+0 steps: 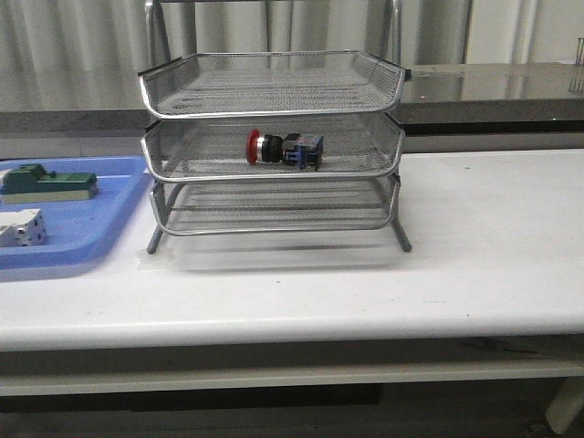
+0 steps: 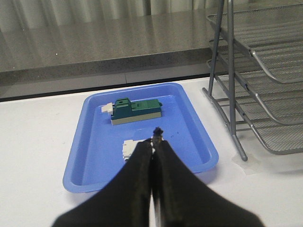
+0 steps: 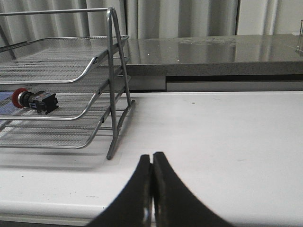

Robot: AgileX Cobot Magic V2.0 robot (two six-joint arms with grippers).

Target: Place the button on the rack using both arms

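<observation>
The button, with a red cap and a black-and-blue body, lies on its side in the middle tier of the silver wire rack. It also shows in the right wrist view, resting in the rack. My left gripper is shut and empty, above the blue tray and left of the rack. My right gripper is shut and empty over the white table, right of the rack. Neither arm shows in the front view.
A blue tray sits left of the rack and holds a green block and a white dotted block. In the left wrist view the tray, the green block and the white block lie ahead of the fingers. A grey counter runs behind the table.
</observation>
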